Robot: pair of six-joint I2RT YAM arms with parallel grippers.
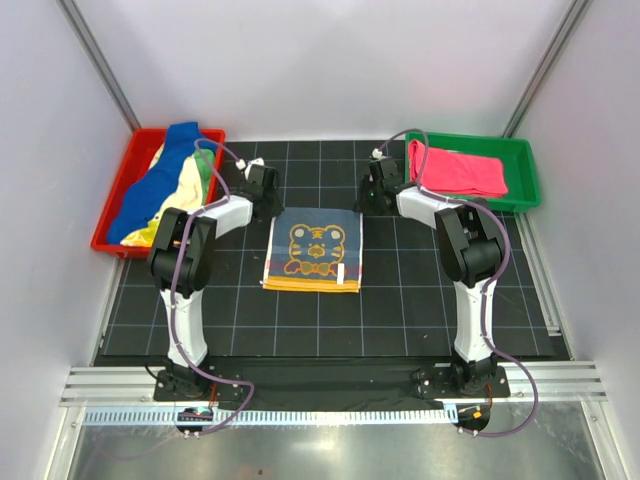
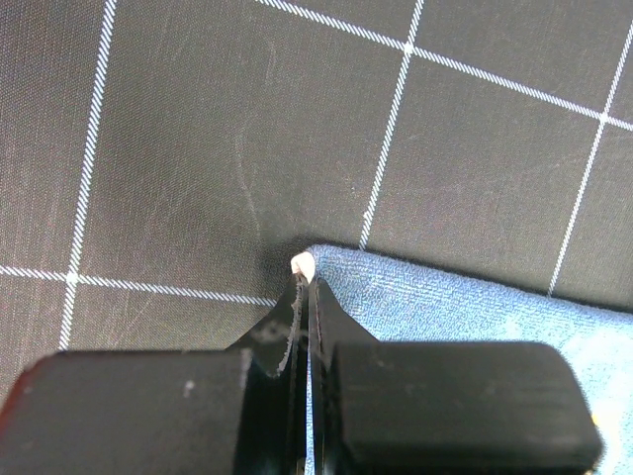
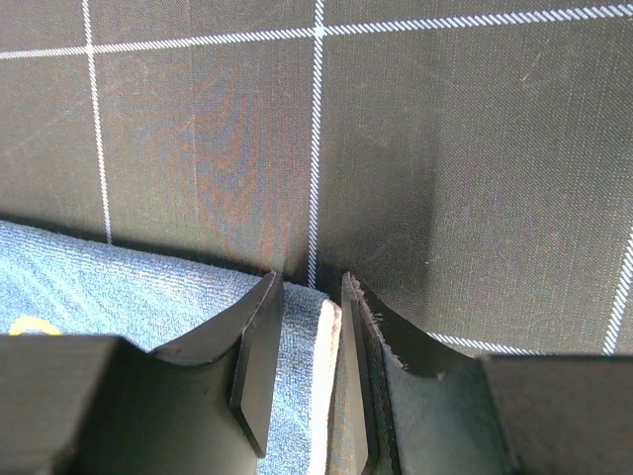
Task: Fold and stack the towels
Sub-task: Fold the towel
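We found the tiger towel (image 1: pixel 312 250) lying flat at the middle of the tabletop (image 1: pixel 420 310), blue face up, with an orange strip along its near edge. Both arms were at its far edge, one at each corner.

The left end effector (image 2: pixel 304 272) was clenched at the far left corner. A pale bit of hem showed at its tips, so we judged that corner pinched. The right end effector (image 3: pixel 309 287) stood parted astride the far right corner, with cloth and pale hem lying loose in the gap, gripped by neither finger.

We judged a fold of this towel to be the step in hand. To do it well, both corners need an equal hold, must rise together and travel level, and must meet the opposite edge squarely.

A pink towel (image 1: pixel 460 170) lay in the green tray (image 1: pixel 525 170). A mixed heap (image 1: pixel 165 185) filled the red tray (image 1: pixel 105 225).
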